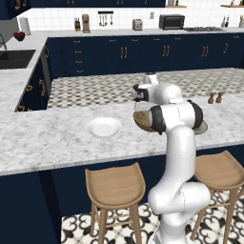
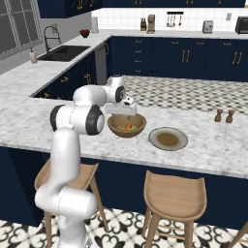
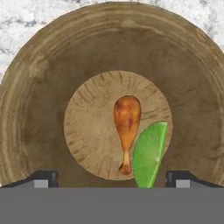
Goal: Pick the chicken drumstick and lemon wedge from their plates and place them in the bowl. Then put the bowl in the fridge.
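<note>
Progress looks half made: we see the small orange-brown chicken drumstick (image 3: 127, 127) and green lemon wedge (image 3: 149, 154) lying together inside the deep brown wooden bowl (image 3: 39, 109) around the middle of the table's depth. Our tool (image 3: 113, 179) hangs wide and empty above; the fridge step remains.

Below the claw, the bowl (image 3: 43, 109) is matt, ring-grained wood, holding a glossy browned chicken drumstick (image 3: 127, 118) and smooth, waxy lemon wedge (image 3: 150, 153), on a polished marble counter (image 3: 26, 26).
</note>
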